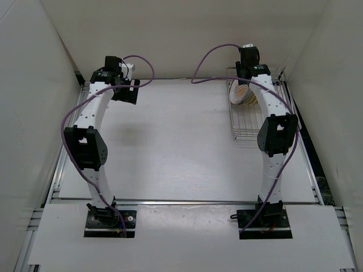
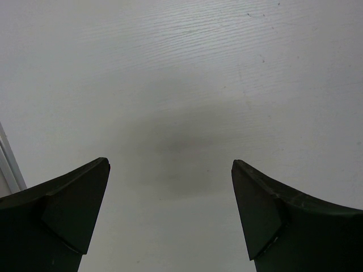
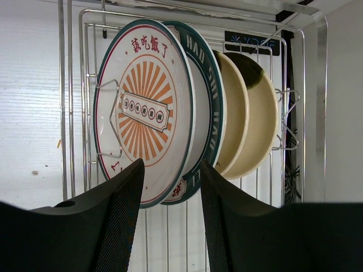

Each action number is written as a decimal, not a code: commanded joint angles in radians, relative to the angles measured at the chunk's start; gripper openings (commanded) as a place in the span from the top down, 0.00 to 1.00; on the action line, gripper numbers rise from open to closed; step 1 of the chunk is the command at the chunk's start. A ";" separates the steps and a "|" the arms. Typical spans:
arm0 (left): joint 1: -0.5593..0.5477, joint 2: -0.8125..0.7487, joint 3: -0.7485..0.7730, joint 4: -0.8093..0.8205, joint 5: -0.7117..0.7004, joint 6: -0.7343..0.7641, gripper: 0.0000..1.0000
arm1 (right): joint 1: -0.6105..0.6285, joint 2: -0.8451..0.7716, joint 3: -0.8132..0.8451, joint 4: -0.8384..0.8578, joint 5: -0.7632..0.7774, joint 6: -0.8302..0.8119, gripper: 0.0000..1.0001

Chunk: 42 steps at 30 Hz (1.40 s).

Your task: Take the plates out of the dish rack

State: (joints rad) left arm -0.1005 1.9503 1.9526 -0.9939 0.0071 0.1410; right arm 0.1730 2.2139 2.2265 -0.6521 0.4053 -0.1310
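White bench [image 1: 170, 147] between pale walls carries the dish rack [image 1: 241, 122], which lies beneath the right jaws. Those jaws stand slightly apart. Just beyond them, four plates stand on edge in the rack: the orange-sunburst plate [image 3: 144, 110] nearest, its lower rim showing in their gap, then a green-rimmed plate [image 3: 214, 96] and two cream plates [image 3: 249, 124]. Whether anything touches that rim I cannot tell. Over the bench, the left jaws gape wide, well apart from the rack.
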 commanded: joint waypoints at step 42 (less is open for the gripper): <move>-0.024 -0.070 -0.020 0.006 -0.030 0.005 0.00 | -0.015 -0.183 0.044 0.204 0.043 0.011 1.00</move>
State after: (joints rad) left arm -0.1055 1.9388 1.9057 -0.9936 -0.0177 0.1417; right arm 0.1436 2.1754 2.2486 -0.5854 0.3779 -0.0830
